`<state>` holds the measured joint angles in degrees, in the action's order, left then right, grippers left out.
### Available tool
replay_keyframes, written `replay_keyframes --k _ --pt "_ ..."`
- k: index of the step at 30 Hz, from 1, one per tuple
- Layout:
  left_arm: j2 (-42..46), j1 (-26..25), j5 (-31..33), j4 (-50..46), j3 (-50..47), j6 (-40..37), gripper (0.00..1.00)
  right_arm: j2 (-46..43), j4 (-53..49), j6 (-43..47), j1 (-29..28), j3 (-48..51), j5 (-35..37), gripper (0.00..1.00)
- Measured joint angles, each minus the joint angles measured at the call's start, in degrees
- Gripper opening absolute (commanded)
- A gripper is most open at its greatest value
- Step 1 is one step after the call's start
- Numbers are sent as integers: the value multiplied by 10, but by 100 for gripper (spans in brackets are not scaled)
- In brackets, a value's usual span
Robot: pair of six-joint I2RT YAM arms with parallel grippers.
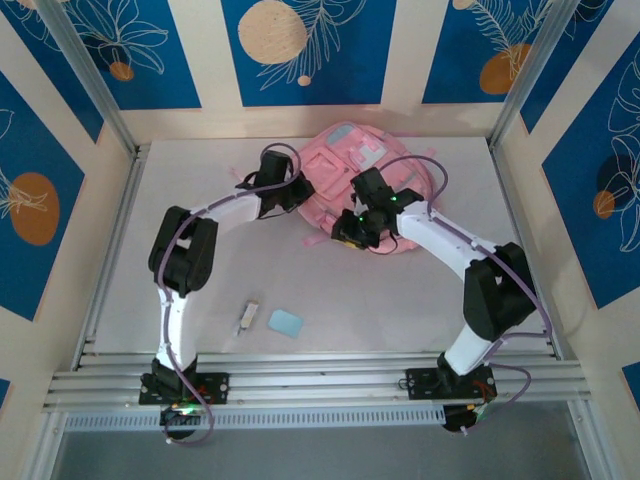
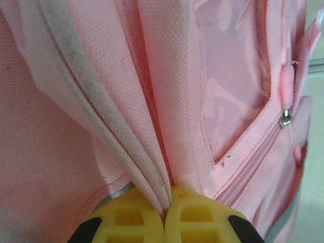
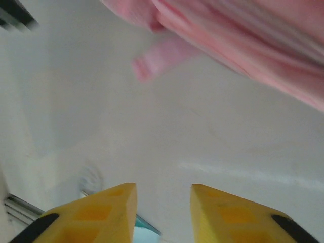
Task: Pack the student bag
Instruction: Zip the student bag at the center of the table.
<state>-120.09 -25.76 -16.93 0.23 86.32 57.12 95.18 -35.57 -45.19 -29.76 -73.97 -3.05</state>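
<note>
We see the student bag [image 1: 372, 160] at upper centre of the top view, lying on the table [image 1: 200, 290]. Left gripper [image 2: 164, 213] is clenched on a fold of its pink fabric, bottom centre. Right gripper [image 3: 163, 202] is released: yellow jaws apart, nothing between, bag edge at upper right.

Pale grey table [image 1: 380, 300] lies flat beneath the arms [image 1: 178, 262]. Ahead of them, a cream back wall [image 1: 403, 60] carrying blue panels [image 1: 340, 60] with orange discs and white leaf lines; same panels either side. Metal rails [image 1: 320, 380] cross behind the bases. Soft, even light.
</note>
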Motion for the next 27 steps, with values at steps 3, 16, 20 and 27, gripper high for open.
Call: replay_keyframes --k 3,16,20,27 --pt "21 -2 -8 13 -26 31 0 21 46 -27 0 -8 -4 40" --pt "60 -20 -14 67 -87 116 0 92 170 -131 -4 -8 0 41" --pt "70 -25 -12 80 -100 132 0 106 181 -149 -6 -9 23 37" --pt "80 -26 -6 95 -117 141 0 119 182 -157 -9 -9 57 8"
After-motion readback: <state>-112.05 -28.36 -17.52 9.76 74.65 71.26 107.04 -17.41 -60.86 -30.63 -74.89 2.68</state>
